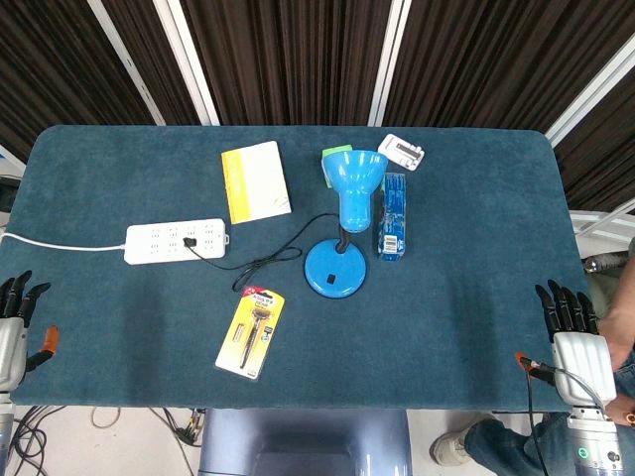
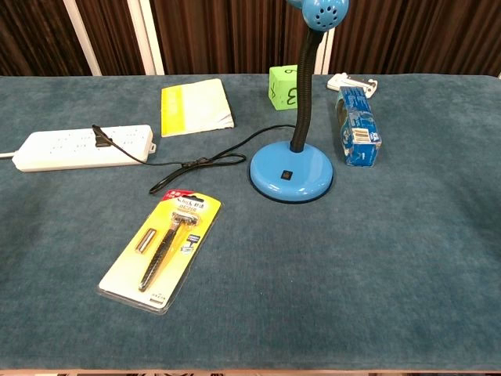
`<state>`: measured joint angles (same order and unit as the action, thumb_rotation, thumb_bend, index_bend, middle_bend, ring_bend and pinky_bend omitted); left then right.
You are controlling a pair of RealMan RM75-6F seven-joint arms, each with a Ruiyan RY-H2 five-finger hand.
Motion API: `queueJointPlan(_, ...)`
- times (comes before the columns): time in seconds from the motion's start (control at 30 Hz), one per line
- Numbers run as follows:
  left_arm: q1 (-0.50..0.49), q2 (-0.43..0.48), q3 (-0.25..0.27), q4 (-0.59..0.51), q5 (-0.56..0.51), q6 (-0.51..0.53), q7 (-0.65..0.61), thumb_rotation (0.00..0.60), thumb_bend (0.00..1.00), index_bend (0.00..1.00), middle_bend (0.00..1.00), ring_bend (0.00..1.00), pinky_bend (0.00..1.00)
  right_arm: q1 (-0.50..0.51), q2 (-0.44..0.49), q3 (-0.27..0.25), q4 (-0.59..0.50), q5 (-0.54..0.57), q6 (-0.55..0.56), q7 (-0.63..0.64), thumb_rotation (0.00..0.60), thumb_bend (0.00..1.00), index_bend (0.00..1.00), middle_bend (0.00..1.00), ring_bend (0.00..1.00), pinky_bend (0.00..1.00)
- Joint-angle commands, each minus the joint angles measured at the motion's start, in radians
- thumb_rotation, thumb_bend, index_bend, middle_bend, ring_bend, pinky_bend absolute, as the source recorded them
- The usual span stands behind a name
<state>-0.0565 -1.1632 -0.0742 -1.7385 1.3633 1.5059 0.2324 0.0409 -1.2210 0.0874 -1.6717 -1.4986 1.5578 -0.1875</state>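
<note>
My left hand [image 1: 15, 327] hovers at the table's front left edge, fingers spread, holding nothing. My right hand [image 1: 573, 342] sits at the front right edge, fingers apart and empty. Neither hand shows in the chest view. A blue desk lamp [image 1: 342, 223] [image 2: 293, 164] stands mid-table, its black cord plugged into a white power strip [image 1: 177, 241] [image 2: 78, 146] at the left. A razor in yellow packaging [image 1: 251, 332] [image 2: 162, 251] lies in front of the lamp, nearer my left hand.
A yellow booklet [image 1: 256, 181] [image 2: 196, 106] lies at the back left. A blue box [image 1: 394, 216] [image 2: 358, 127] lies right of the lamp, with a white gadget [image 1: 403, 151] [image 2: 351, 82] behind it. A green cube [image 2: 283, 86] stands behind the lamp.
</note>
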Motion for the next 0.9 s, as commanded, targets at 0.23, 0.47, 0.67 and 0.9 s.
queueJointPlan(0.23,0.001,-0.001,0.002,0.001,0.003,0.002,0.002,0.600,0.45,0.17,0.02,0.00,0.00,-0.003,0.005,0.000,-0.004,-0.003,0.006,0.003,0.600,0.18,0.00,0.03,0.02,0.00)
queueJointPlan(0.47,0.001,-0.001,0.001,0.000,0.003,0.002,0.001,0.600,0.45,0.17,0.02,0.00,0.00,-0.003,0.005,-0.002,-0.007,-0.006,0.005,0.005,0.600,0.18,0.00,0.03,0.03,0.00)
queueJointPlan(0.67,0.001,-0.001,0.001,0.000,0.004,0.003,0.002,0.600,0.45,0.17,0.02,0.00,0.00,-0.004,0.008,-0.003,-0.007,-0.009,0.005,0.011,0.600,0.18,0.00,0.03,0.03,0.00)
queueJointPlan(0.9,0.001,-0.001,0.001,-0.002,0.004,0.002,0.001,0.600,0.45,0.17,0.02,0.00,0.00,-0.003,0.000,-0.005,-0.003,-0.013,0.007,-0.003,0.600,0.18,0.00,0.03,0.03,0.00)
